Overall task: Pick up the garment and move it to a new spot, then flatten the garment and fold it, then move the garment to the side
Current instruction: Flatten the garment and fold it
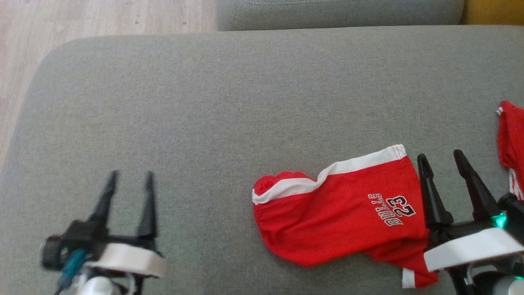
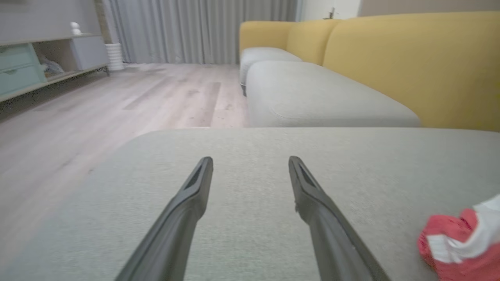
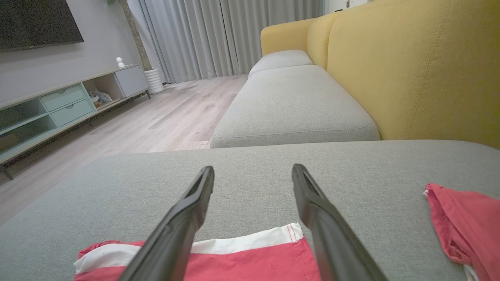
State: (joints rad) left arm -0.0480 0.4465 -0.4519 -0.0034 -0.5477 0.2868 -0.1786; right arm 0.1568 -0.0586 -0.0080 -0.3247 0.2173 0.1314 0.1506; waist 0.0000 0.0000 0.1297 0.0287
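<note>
Garment (image 1: 339, 213) is showing bright red, with a white band (image 1: 360, 162) running along one edge and red stitching crossing its end. Lettering (image 1: 393, 209) is reading "BULLS 23" in black with white outline. Second garment (image 1: 509, 135) is showing the same red, with white trim. Cushion (image 1: 229, 102) is showing plain grey weave. Sofa back (image 3: 422, 70) is showing mustard yellow. Floor (image 1: 102, 20) is showing pale wood grain. Curtains (image 3: 218, 35) are hanging grey. Drawers (image 3: 66, 105) are showing mint green, TV (image 3: 35, 21) black, vase (image 3: 154, 80) white and ribbed. Left jaws are showing black over a white left cuff (image 1: 131, 260) with a teal cable (image 1: 71, 264). Right jaws are showing black, right cuff (image 1: 470, 248) white, light (image 1: 500, 221) glowing teal.
</note>
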